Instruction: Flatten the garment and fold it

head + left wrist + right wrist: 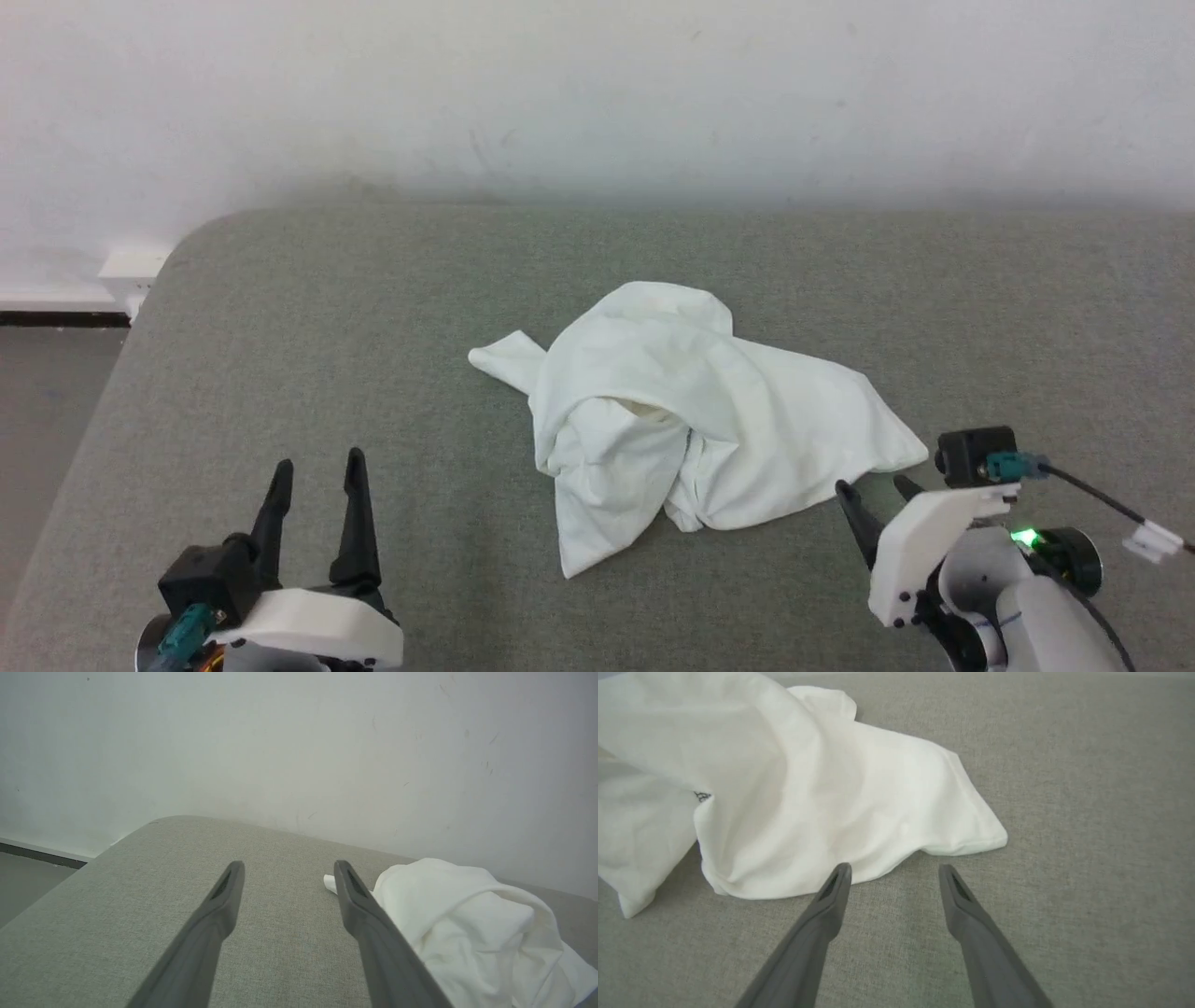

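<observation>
Garment (691,420) crumpled at frame centre on grey fabric surface (308,308), left gripper (318,458) lower left, fingers wide, empty, right gripper (870,483) lower right, fingers wide, near cloth edge

no readable text, numbers or brands, small dark mark (702,796) on the white garment (822,788), too small to read

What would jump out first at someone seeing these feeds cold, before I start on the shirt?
The crumpled white shirt draws the eye first, heaped in the middle of the grey fabric surface with one end trailing to the left. Next come the two open grippers at the bottom of the head view. The left gripper is at the lower left, well clear of the cloth, and the right gripper is at the lower right, close to the shirt's near corner.
</observation>
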Controlling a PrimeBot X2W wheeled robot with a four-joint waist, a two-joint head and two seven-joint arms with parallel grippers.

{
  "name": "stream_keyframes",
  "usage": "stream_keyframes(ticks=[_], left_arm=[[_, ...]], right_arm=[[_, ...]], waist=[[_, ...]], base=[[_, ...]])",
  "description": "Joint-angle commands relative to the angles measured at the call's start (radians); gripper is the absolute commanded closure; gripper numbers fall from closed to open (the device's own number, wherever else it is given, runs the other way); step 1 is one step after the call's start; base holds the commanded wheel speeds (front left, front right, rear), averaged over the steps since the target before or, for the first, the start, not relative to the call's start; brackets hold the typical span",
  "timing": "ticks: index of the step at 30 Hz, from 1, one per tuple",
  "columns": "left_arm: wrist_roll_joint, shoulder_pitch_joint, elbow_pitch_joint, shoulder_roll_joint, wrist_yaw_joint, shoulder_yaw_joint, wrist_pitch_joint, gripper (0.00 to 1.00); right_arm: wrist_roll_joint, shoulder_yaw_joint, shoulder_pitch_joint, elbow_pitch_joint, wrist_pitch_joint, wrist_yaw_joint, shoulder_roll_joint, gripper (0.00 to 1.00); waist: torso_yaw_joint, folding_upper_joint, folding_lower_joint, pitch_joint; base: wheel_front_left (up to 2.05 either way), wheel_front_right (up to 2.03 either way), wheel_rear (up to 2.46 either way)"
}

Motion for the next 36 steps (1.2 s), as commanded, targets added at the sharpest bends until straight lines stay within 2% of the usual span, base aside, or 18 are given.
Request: stream_keyframes(ticks=[1, 8, 14, 15, 16, 17, 18, 21, 23, 29, 33, 36], left_arm=[[-0.009, -0.005, -0.001, -0.004, -0.008, -0.005, -0.001, 0.00], [-0.023, -0.047, 0.012, -0.024, -0.021, -0.026, -0.014, 0.00], [-0.030, -0.066, 0.025, -0.025, -0.033, -0.025, -0.025, 0.00], [-0.031, -0.067, 0.027, -0.025, -0.034, -0.025, -0.026, 0.00], [-0.032, -0.067, 0.029, -0.025, -0.035, -0.025, -0.027, 0.00], [-0.033, -0.067, 0.032, -0.025, -0.036, -0.024, -0.028, 0.00], [-0.033, -0.066, 0.034, -0.025, -0.035, -0.023, -0.029, 0.00], [-0.033, -0.061, 0.036, -0.025, -0.030, -0.019, -0.031, 0.00], [-0.034, -0.059, 0.039, -0.023, -0.030, -0.018, -0.032, 0.00], [-0.030, -0.045, 0.037, -0.016, -0.023, -0.021, -0.030, 0.00], [-0.032, -0.026, 0.030, -0.013, -0.016, -0.021, -0.025, 0.00], [-0.032, -0.017, 0.023, -0.010, -0.013, -0.023, -0.020, 0.00]], right_arm=[[0.014, -0.001, -0.042, 0.024, 0.021, -0.001, -0.001, 0.00], [-0.010, -0.022, -0.227, 0.253, 0.146, -0.001, -0.037, 0.00], [-0.041, -0.084, -0.318, 0.476, 0.236, -0.001, -0.023, 0.00], [-0.042, -0.089, -0.325, 0.510, 0.260, -0.001, -0.020, 0.13], [-0.039, -0.095, -0.331, 0.538, 0.278, -0.001, -0.017, 0.51], [-0.037, -0.096, -0.337, 0.561, 0.293, -0.001, -0.014, 0.64], [-0.033, -0.094, -0.343, 0.577, 0.299, -0.001, -0.011, 1.00], [-0.009, -0.074, -0.366, 0.588, 0.273, -0.001, -0.005, 1.00], [-0.003, -0.059, -0.387, 0.557, 0.202, -0.001, -0.004, 1.00], [-0.005, -0.065, -0.418, 0.384, 0.002, -0.001, -0.044, 1.00], [-0.021, -0.148, -0.354, 0.198, -0.029, -0.001, -0.089, 1.00], [-0.055, -0.275, -0.249, 0.032, 0.003, -0.001, -0.106, 1.00]], waist=[[0.029, 0.0000, 0.0001, 0.017], [0.082, 0.0000, 0.0001, 0.060], [0.104, 0.0000, 0.0001, 0.075], [0.106, 0.0000, 0.0001, 0.075], [0.107, 0.0000, 0.0001, 0.075], [0.106, 0.0000, 0.0001, 0.074], [0.103, 0.0000, 0.0001, 0.073], [0.087, 0.0000, 0.0001, 0.067], [0.073, 0.0000, 0.0001, 0.061], [0.027, 0.0000, 0.0001, 0.028], [-0.004, 0.0000, 0.0001, 0.010], [-0.018, 0.0000, 0.0001, 0.006]], base=[[0.00, 0.00, 0.00], [0.00, 0.00, 0.00], [0.00, 0.00, 0.00], [0.00, 0.00, 0.00], [0.00, 0.00, 0.00], [0.00, 0.00, 0.00], [0.00, 0.00, 0.00], [0.00, 0.00, 0.00], [0.00, 0.00, 0.00], [0.00, 0.00, 0.00], [0.00, 0.00, 0.00], [0.00, 0.00, 0.00]])
